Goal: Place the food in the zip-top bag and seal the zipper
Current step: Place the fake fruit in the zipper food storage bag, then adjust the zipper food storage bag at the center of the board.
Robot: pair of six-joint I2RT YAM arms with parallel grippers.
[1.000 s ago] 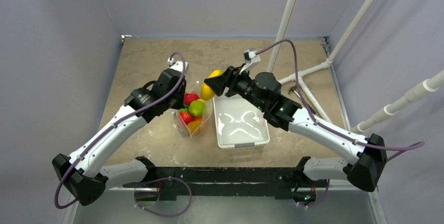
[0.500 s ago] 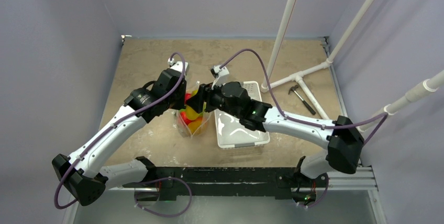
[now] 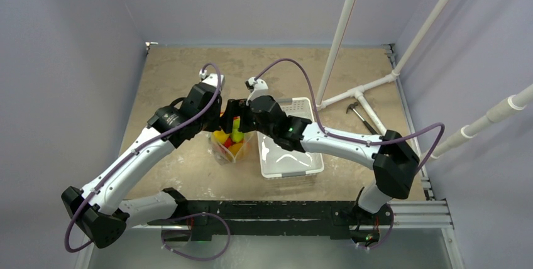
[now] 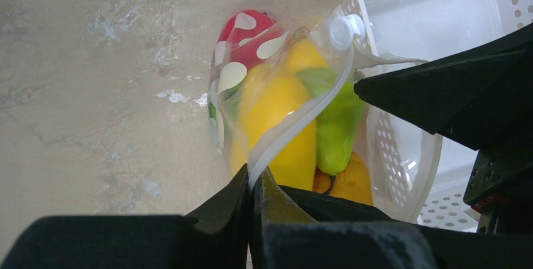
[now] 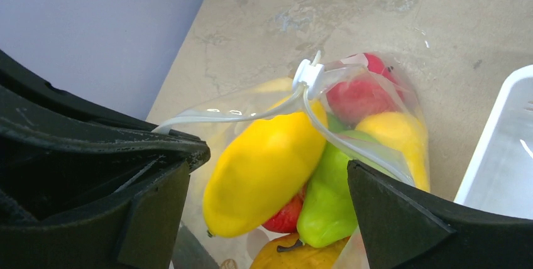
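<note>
The bag [image 3: 233,148] stands near the middle of the table [image 3: 176,74], just beside the tray's [image 3: 293,173] left edge and seemingly leaning on it. It is packed with fruit [image 5: 264,168]: yellow, green, red and orange pieces all show through the plastic, and I see none outside it. My left gripper [image 4: 252,184] is clamped tight on one lip of the bag [image 4: 302,118], holding the mouth up. My right gripper [image 5: 273,159] hangs over the mouth with its fingers spread wide and nothing between them, the top yellow piece lying just below.

I judge the filling done and the sealing next. To do it well I want the right gripper lifted straight up so neither finger snags the loose lip. Then I aim for the white slider [image 5: 309,71] at the far end of the strip and close squarely on it. I draw it along the strip toward the left pinch, with that hand keeping the strip taut. The top fruit rides high, so the lips may need pressing together first.
</note>
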